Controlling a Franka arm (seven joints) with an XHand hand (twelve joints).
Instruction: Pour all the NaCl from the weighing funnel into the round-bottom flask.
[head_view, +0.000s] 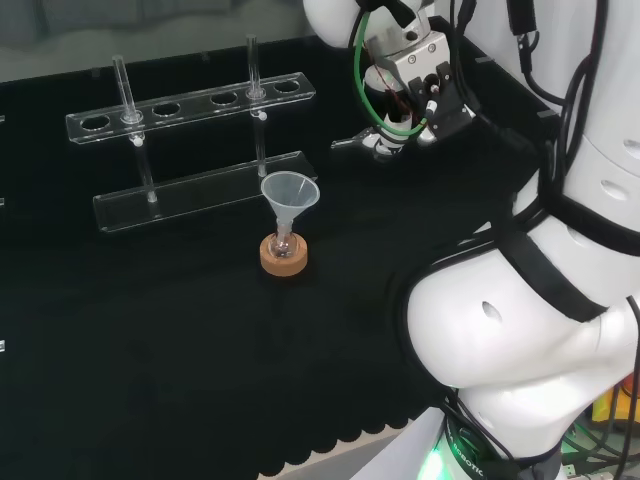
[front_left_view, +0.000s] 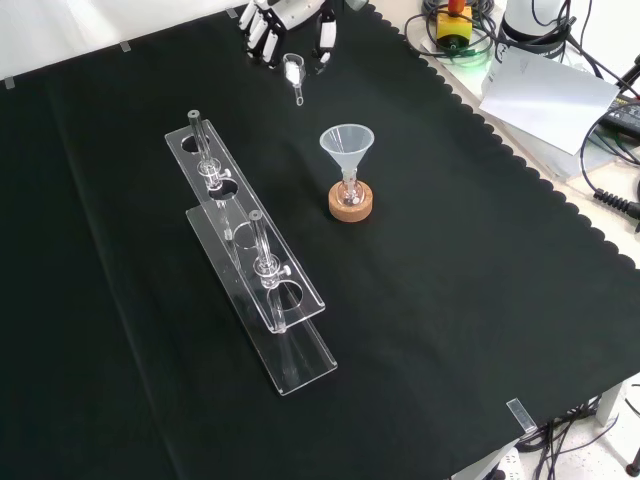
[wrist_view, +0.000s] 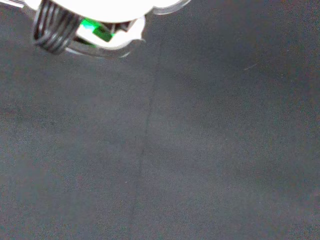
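The black-clothed counter carried a clear two-tier rack with two upright glass tubes, toward the left in the front view. Right of it, a round-bottom flask sat in a cork ring with a clear funnel in its neck. At the front view's top edge the hand pinched the weighing funnel between curled fingers, well apart from the flask with open cloth between. The writing "ROBOTIC" could be made out on the robot's base.
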